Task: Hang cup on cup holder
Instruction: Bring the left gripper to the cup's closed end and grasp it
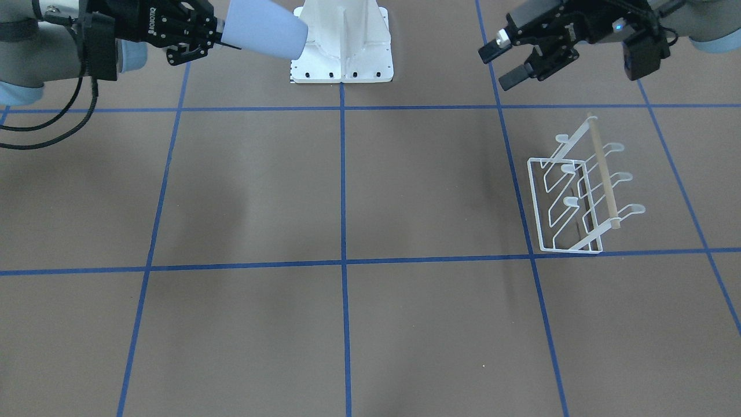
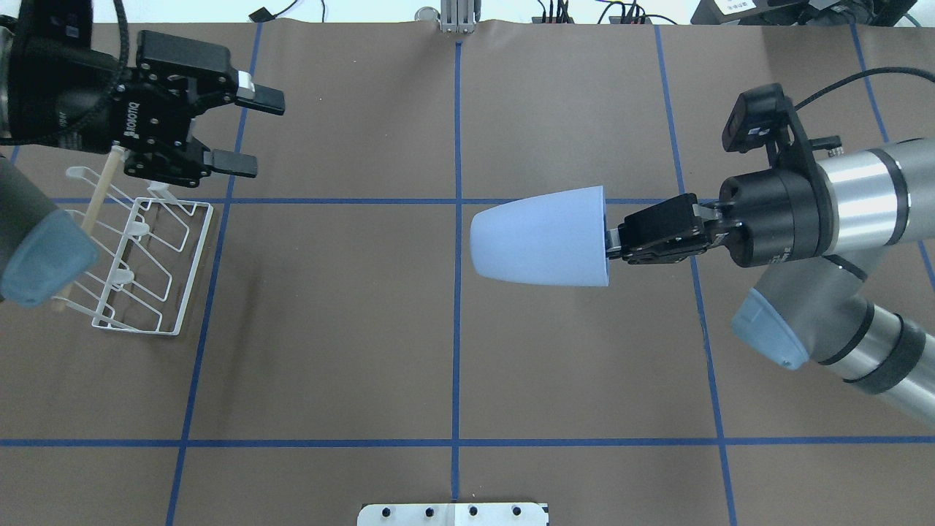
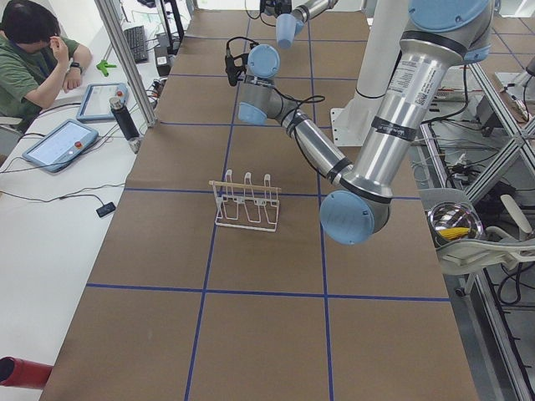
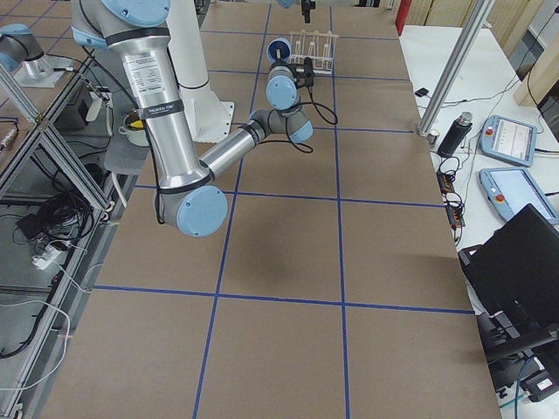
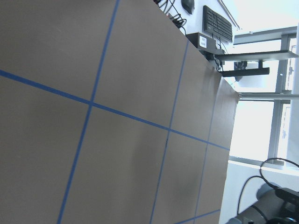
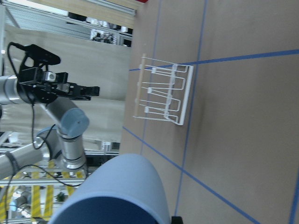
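right gripper: is pinching the cup by the rim of its wide, open end, fingers pressed together on the wall.
cup: is hanging in the air on its side, with its closed narrow end pointing toward the left side of the table and its mouth facing the right wrist. It is sitting just right of the centre tape line, well apart from the cup holder, and is not yet on any prong.
left gripper: is spread wide and holding nothing. It is hovering high over the left part of the table, up above the cup holder and not touching it, fingers pointing toward the right.
cup holder: is standing on the table in the left half with its base frame flat and its prongs pointing up. The wooden dowel bar is running along its top.
table: is showing a brown surface crossed by a blue tape grid, with the white robot base sitting at the middle of the near edge.
right wrist view: is catching the cup's rim at the bottom, with the cup holder and the left arm beyond it.
person: is sitting at a desk past the table's far edge, in the side view only.
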Action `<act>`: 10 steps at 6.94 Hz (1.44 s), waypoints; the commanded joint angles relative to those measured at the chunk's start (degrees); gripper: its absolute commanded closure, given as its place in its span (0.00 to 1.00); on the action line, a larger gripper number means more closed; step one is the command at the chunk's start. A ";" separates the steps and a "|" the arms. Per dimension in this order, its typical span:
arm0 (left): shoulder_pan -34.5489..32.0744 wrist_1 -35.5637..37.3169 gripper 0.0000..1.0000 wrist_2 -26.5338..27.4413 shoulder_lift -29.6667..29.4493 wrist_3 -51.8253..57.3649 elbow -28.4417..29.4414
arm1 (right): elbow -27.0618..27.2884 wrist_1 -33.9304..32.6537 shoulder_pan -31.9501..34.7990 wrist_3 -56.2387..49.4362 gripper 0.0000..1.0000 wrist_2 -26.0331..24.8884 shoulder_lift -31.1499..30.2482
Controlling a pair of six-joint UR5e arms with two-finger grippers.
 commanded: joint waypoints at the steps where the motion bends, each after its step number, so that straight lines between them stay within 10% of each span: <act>1: 13.74 -10.10 0.02 19.32 -1.50 -3.85 -0.20 | 0.16 5.00 -4.43 0.67 1.00 -5.48 -0.01; 10: 23.20 -13.84 0.02 27.69 -5.54 -11.88 0.33 | -0.27 9.24 -4.70 0.67 1.00 -7.67 -0.28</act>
